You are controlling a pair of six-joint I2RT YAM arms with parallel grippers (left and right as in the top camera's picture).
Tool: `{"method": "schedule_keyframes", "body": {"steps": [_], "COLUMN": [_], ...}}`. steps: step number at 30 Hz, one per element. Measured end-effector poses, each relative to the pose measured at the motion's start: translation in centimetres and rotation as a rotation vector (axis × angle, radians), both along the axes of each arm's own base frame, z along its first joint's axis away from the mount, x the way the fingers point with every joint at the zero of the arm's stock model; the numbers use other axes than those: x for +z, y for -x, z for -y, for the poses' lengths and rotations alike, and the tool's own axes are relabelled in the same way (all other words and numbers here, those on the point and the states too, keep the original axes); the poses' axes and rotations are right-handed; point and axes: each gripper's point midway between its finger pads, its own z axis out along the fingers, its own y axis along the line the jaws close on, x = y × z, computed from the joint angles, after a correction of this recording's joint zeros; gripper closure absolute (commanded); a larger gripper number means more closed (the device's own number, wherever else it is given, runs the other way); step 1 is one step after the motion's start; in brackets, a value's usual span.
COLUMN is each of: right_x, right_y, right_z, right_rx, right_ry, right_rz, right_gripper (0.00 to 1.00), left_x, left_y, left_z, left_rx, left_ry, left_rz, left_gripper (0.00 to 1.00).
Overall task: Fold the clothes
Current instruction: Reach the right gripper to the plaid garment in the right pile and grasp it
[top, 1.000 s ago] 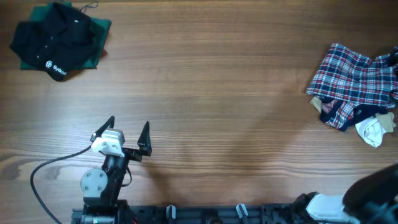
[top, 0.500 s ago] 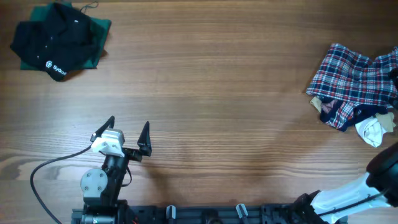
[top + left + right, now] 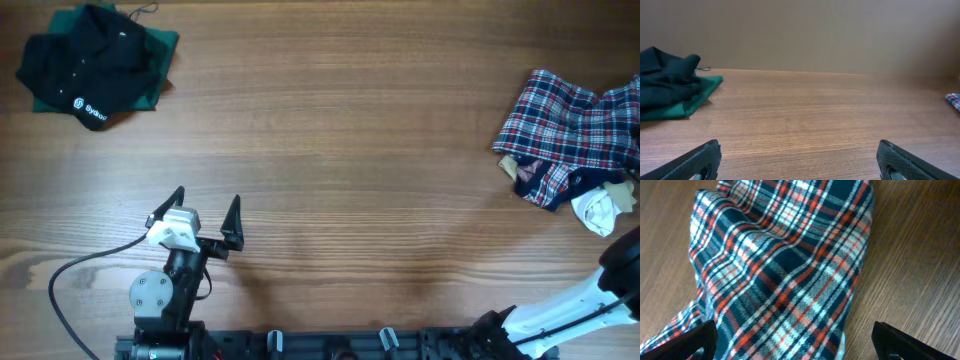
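The plaid clothes (image 3: 572, 128), red, navy and white, lie crumpled at the table's right edge, with navy trim and a white scrap (image 3: 597, 210) at their near side. The plaid (image 3: 785, 265) fills most of the right wrist view. My right gripper (image 3: 792, 337) hovers just over it, open, its fingers (image 3: 697, 340) wide apart with nothing clamped between them. My left gripper (image 3: 208, 197) rests open at the near left over bare wood, far from the plaid. It stands open in its own view too (image 3: 797, 157), where only a sliver of plaid (image 3: 954, 100) shows at the right edge.
A black garment (image 3: 85, 60) on a green cloth (image 3: 158, 45) lies at the far left corner, also seen as a dark heap (image 3: 667, 82) in the left wrist view. Part of the right arm (image 3: 570, 310) runs along the near right edge.
In the overhead view the right arm has swung further right and stretched out along the near edge. The left arm and all the cloth have stayed put.
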Motion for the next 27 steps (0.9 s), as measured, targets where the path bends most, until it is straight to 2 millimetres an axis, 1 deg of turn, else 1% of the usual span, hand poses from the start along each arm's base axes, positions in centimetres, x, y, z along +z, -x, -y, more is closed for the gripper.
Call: {"method": "schedule_keyframes", "body": {"steps": [2,5,6,7,8,9,11,13,14,16,18,24,25,27], "right_x": [-0.4,-1.6,-2.1,-2.4,-2.8,-3.3,-3.2,-2.9,-2.9,-2.7,-2.6,-1.9,-1.2,1.5], "right_y": [0.0,-0.1,-0.3,-0.4,-0.4,-0.5,-0.7,-1.1,-1.3,-1.6,-1.9,-2.9,-3.3,-4.1], "right_z": [0.2,0.1,0.1,0.2,0.1,0.0,0.0,0.0,-0.1,-0.3,-0.5,-1.5,-1.9,-2.6], "right_rx": [-0.003,0.000,0.005,0.009,0.011,0.015,0.018,0.033,0.039,0.054,0.069,0.111,0.134,0.175], "right_ry": [0.001,-0.016,-0.021,-0.025,-0.031,-0.042,-0.042,-0.039,-0.042,-0.049,-0.058,-0.122,-0.130,-0.127], "right_rz": [-0.001,-0.012,-0.007,-0.005,-0.005,-0.005,0.005,0.023,0.031,0.047,0.065,0.146,0.178,0.246], "right_gripper": [0.00,0.00,0.02,0.06,0.18,0.28,0.50,0.66,0.77,0.92,0.96,0.96,0.96,0.96], "left_x": [0.0,0.0,0.0,0.0,0.0,0.0,0.0,0.0,0.0,0.0,0.0,0.0,0.0,0.0], "left_y": [0.0,0.0,0.0,0.0,0.0,0.0,0.0,0.0,0.0,0.0,0.0,0.0,0.0,0.0], "left_z": [0.0,0.0,0.0,0.0,0.0,0.0,0.0,0.0,0.0,0.0,0.0,0.0,0.0,0.0], "left_rx": [0.000,0.000,0.000,0.000,0.000,0.000,0.000,0.000,0.000,0.000,0.000,0.000,0.000,0.000], "left_ry": [0.000,0.000,0.000,0.000,0.000,0.000,0.000,0.000,0.000,0.000,0.000,0.000,0.000,0.000], "left_rz": [0.000,0.000,0.000,0.000,0.000,0.000,0.000,0.000,0.000,0.000,0.000,0.000,0.000,0.000], "left_gripper": [0.00,0.00,0.00,0.00,0.00,0.00,0.00,0.00,0.00,0.00,0.00,0.00,0.00,0.00]}}
